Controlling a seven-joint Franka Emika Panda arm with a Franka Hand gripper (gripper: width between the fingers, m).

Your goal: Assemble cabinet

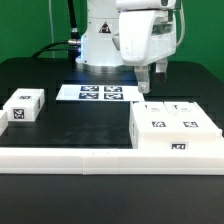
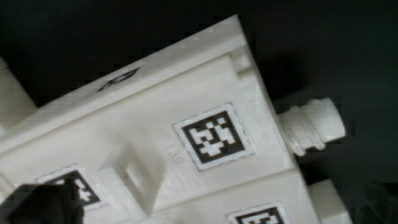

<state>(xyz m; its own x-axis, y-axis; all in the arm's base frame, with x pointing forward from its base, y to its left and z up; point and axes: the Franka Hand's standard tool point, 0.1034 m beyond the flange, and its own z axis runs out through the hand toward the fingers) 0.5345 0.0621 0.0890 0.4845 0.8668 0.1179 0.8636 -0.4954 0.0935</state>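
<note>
The cabinet (image 1: pixel 175 127) is a large white boxy body with square tags on its top and front, standing at the exterior view's right. My gripper (image 1: pixel 150 84) hangs just above the cabinet's back left corner and holds nothing. In the wrist view the cabinet (image 2: pixel 160 110) fills most of the picture, with a tag (image 2: pixel 217 135) on its face and a short white round peg (image 2: pixel 313 126) sticking out of its edge. My gripper (image 2: pixel 196 206) is open; its dark fingers show only at the two lower corners, wide apart over the cabinet.
A small white tagged block (image 1: pixel 25 106) lies at the exterior view's left. The marker board (image 1: pixel 97 92) lies in front of the robot's base. A long low white border rail (image 1: pixel 70 160) runs across the table, well back from its front edge.
</note>
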